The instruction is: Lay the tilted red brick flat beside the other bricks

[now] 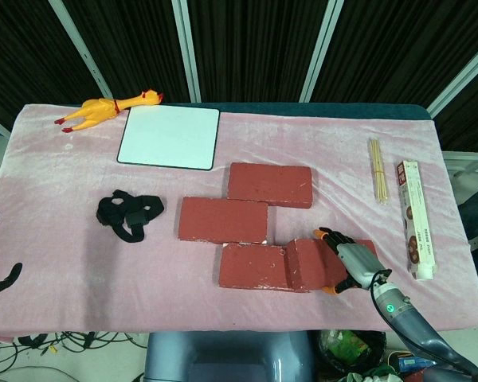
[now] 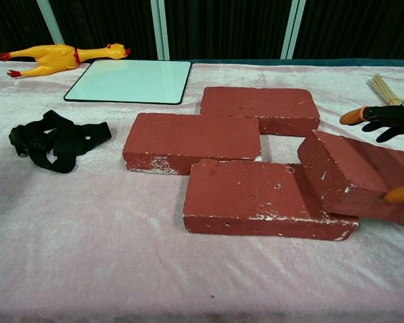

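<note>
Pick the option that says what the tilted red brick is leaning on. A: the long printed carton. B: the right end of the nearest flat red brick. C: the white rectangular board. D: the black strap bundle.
B: the tilted red brick has its lower left edge propped on the right end of the nearest flat red brick, with the right hand open over its far side.

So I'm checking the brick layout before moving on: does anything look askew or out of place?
Yes. The tilted brick at the right end leans with one edge propped on the front flat brick instead of lying flat. The right hand is open over it. The other two bricks lie flat.
</note>
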Controlling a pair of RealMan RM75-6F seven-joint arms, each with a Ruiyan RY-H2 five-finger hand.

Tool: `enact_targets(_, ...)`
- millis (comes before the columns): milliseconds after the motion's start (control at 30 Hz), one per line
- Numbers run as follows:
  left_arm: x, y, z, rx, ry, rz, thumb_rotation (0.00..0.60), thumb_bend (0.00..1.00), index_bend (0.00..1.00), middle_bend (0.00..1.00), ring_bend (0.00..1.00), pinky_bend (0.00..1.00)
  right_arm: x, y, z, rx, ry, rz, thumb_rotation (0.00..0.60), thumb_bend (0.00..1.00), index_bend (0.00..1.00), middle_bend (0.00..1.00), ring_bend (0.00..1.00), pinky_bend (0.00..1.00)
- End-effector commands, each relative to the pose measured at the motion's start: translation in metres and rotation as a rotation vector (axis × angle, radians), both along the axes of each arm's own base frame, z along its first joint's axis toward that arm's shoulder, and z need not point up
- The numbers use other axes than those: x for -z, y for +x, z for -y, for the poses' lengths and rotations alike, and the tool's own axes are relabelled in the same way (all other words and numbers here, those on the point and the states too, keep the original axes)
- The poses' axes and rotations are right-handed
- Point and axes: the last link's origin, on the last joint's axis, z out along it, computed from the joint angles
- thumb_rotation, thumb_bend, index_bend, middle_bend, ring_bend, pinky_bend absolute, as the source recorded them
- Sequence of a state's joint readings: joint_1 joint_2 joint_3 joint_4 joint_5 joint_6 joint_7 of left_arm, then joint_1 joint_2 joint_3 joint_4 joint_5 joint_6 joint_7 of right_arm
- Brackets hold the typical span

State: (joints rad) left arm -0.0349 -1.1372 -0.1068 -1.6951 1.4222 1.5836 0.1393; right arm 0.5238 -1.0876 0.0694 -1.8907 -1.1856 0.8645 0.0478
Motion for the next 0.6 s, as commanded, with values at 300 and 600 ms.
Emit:
enact_targets(300,-0.0012,0.0000,0.0015,0.000,0.004,0.001,0.600,0.25,0.08,0.02,0.00,0.00,0.0019,0.0005,0.0001,0.000,0.009,-0.005,0.600,0.00,0.00,0.00,0.00,0.10)
enact_targets(600,-0.0012,0.0014,0.0018,0.006,0.006,0.003,0.600,0.25,0.08,0.02,0.00,0.00,-0.0007,0.0028,-0.0008,-0.009,0.008,-0.007,0.600,0.00,0.00,0.00,0.00,0.10)
